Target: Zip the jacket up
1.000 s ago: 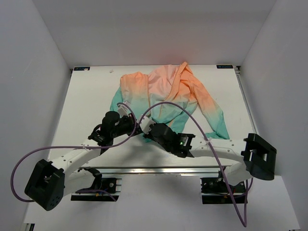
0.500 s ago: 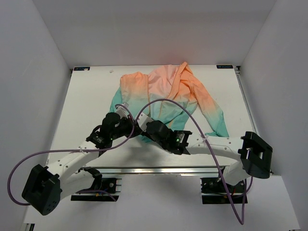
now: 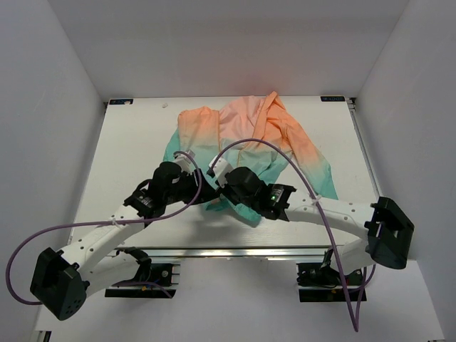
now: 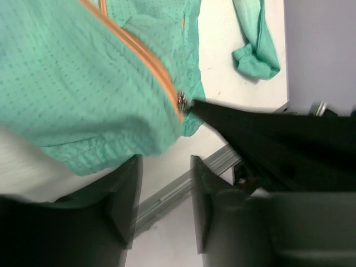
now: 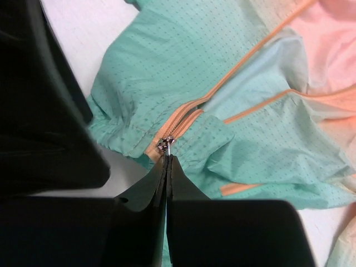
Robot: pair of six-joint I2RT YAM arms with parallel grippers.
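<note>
The jacket (image 3: 249, 135) lies on the white table (image 3: 128, 142), peach at the far end and teal at the hem (image 4: 83, 111) near the arms. Its orange zipper (image 5: 183, 114) ends in a metal slider (image 5: 166, 143) at the hem. My right gripper (image 5: 167, 158) is shut on the slider's pull (image 4: 181, 100), fingertips right at the hem (image 3: 219, 194). My left gripper (image 4: 164, 200) sits just left of it (image 3: 199, 189), open, with nothing between its fingers and only table and rail showing in the gap. The teal hem hangs above the left finger (image 4: 125, 200).
An aluminium rail (image 3: 235, 251) runs along the table's near edge, close under both grippers. Purple cables (image 3: 271, 146) arch over the jacket. A teal sleeve cuff (image 4: 253, 58) lies to the right of the hem. White walls enclose the table.
My left gripper has opened and let go of the teal hem. My right gripper has stayed shut on the zipper pull and stayed nearly in place.
</note>
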